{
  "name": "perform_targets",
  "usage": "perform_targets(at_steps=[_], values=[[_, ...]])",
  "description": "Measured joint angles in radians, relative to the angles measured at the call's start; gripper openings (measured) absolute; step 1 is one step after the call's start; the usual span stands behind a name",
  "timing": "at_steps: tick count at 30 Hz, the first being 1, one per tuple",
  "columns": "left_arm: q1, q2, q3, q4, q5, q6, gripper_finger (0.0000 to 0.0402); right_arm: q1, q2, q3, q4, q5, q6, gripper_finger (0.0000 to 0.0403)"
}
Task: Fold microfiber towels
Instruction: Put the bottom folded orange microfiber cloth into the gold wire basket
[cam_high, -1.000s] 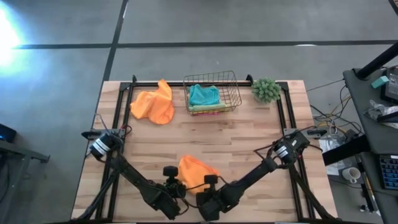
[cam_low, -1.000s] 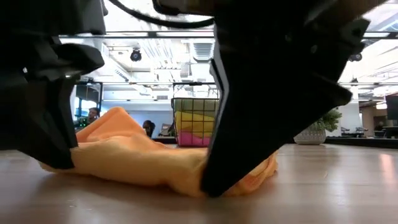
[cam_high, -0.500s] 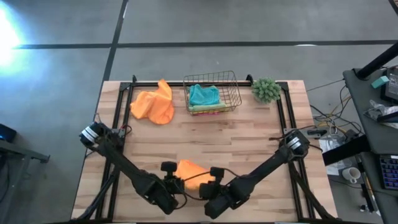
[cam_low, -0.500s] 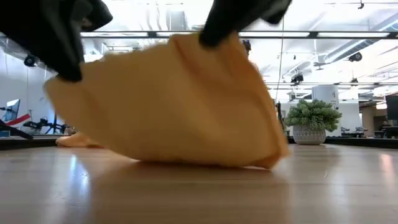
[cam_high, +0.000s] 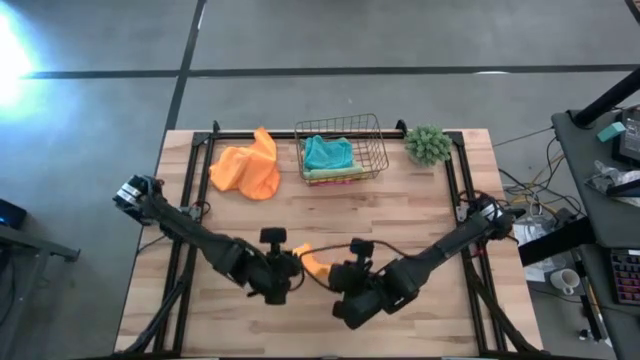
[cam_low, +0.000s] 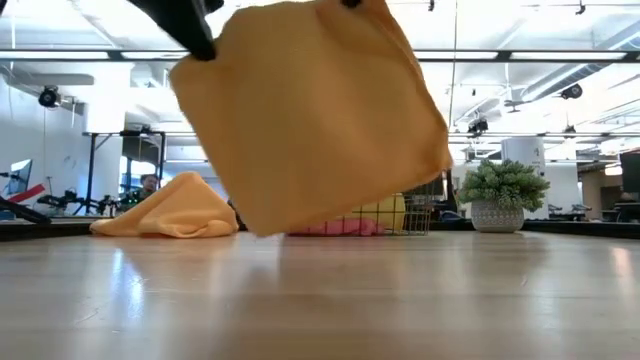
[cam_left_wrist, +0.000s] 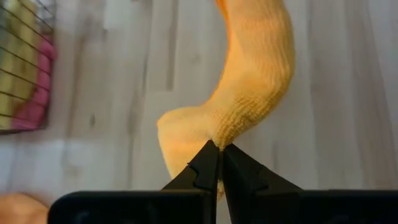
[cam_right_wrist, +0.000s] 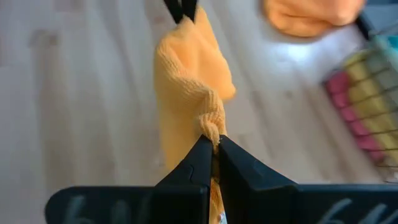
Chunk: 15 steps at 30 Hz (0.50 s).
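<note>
An orange microfiber towel (cam_high: 312, 262) hangs between my two grippers over the near middle of the table; in the low view (cam_low: 310, 110) it hangs as a broad sheet with its lower edge above the wood. My left gripper (cam_high: 290, 268) is shut on its left upper end and also shows in its wrist view (cam_left_wrist: 219, 149). My right gripper (cam_high: 340, 274) is shut on its right upper end and also shows in its wrist view (cam_right_wrist: 213, 144). A second orange towel (cam_high: 247, 168) lies crumpled at the far left. My left gripper pinches a bunched upper corner of the orange towel (cam_left_wrist: 219, 132) between its two fingertips. The towel hangs below, clear of the table. My right gripper pinches the opposite upper corner (cam_right_wrist: 211, 127), bunched into a small knot, between its two fingertips. The cloth hangs between the two grippers, clear of the table.
A wire basket (cam_high: 372, 128) at the far middle holds teal, yellow and pink towels (cam_high: 328, 154). A small green plant (cam_high: 428, 144) stands at the far right. Bare wood (cam_high: 400, 215) lies between the basket and the grippers.
Both grippers have risen and gone a little toward the far edge, staying shut on the orange towel. The towel, which lay crumpled on the table, has been lifted clear and now hangs spread between them.
</note>
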Motion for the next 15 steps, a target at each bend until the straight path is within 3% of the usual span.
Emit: perform_targets(at_steps=[15], values=[[0.270,-0.127,0.000,-0.001,0.000,0.289,0.0000,-0.201,-0.115,0.000,-0.046,0.020,-0.169,0.0008]])
